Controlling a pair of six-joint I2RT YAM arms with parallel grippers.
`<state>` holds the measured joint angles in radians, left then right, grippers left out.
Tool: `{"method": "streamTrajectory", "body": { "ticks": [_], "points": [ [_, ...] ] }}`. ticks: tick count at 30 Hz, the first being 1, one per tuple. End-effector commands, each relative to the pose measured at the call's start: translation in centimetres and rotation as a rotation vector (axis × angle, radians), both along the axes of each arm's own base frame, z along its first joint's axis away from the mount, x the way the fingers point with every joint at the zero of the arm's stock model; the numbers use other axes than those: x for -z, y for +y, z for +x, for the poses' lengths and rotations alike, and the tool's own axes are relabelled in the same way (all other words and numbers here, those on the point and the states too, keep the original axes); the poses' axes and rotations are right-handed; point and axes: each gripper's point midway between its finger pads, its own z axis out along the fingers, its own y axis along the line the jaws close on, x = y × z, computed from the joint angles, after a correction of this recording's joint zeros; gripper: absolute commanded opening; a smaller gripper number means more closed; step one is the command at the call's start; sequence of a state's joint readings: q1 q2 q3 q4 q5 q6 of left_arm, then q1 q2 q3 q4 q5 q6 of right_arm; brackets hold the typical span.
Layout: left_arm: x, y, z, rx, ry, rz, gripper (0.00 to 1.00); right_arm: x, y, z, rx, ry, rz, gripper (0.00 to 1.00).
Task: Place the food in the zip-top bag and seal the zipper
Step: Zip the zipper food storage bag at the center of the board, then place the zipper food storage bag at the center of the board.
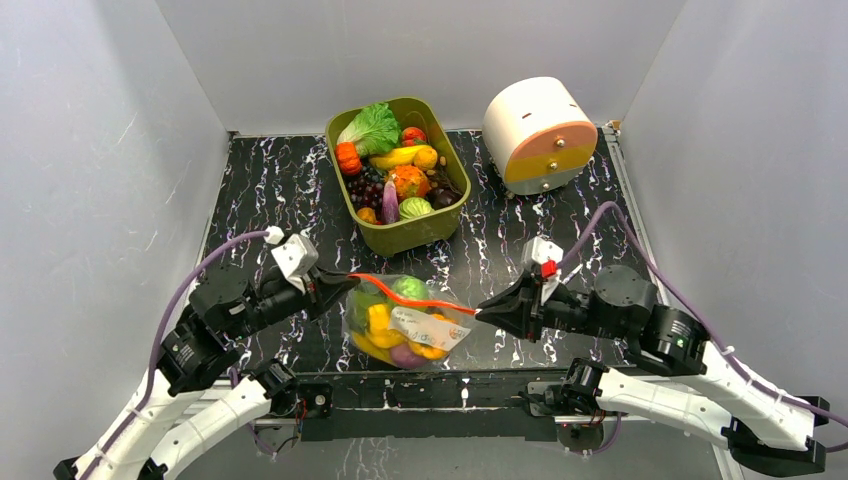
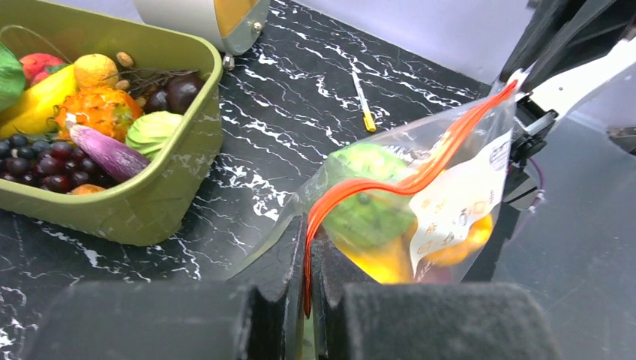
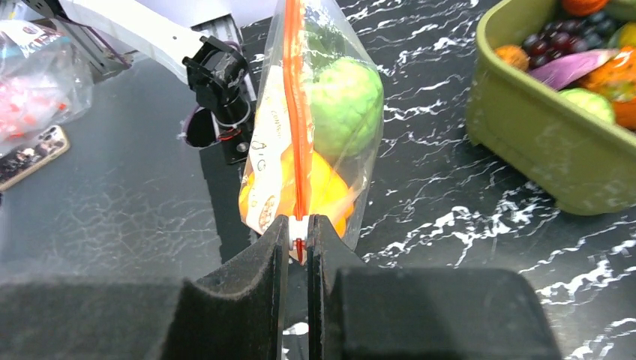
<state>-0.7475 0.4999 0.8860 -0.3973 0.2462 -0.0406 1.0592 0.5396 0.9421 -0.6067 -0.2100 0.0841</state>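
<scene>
The clear zip-top bag [image 1: 405, 325] hangs between my two grippers near the table's front edge. It holds green, yellow and purple toy food [image 1: 385, 330] behind a white label [image 1: 428, 326]. The red-orange zipper [image 1: 410, 293] runs in a wavy curve along its top. My left gripper [image 1: 345, 280] is shut on the zipper's left end [image 2: 306, 262]. My right gripper [image 1: 482, 312] is shut on the white slider [image 3: 298, 232] at the zipper's right end. The bag also shows in the left wrist view [image 2: 412, 202] and the right wrist view [image 3: 315, 127].
An olive-green tub [image 1: 400, 235] with more toy food stands behind the bag. A white and orange round appliance [image 1: 540, 135] lies at the back right. A small yellow stick [image 2: 363, 105] lies on the marble top.
</scene>
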Motion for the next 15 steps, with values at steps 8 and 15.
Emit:
{"method": "streamTrajectory", "body": {
  "ticks": [8,15],
  "points": [
    [6.1,0.4,2.2,-0.133,0.193,0.136,0.01,5.9,1.8,6.8,0.359,0.158,-0.086,0.0],
    [5.3,-0.8,3.8,-0.132,0.177,0.146,0.44,9.9,1.7,10.0,0.511,0.134,-0.215,0.0]
  ]
}}
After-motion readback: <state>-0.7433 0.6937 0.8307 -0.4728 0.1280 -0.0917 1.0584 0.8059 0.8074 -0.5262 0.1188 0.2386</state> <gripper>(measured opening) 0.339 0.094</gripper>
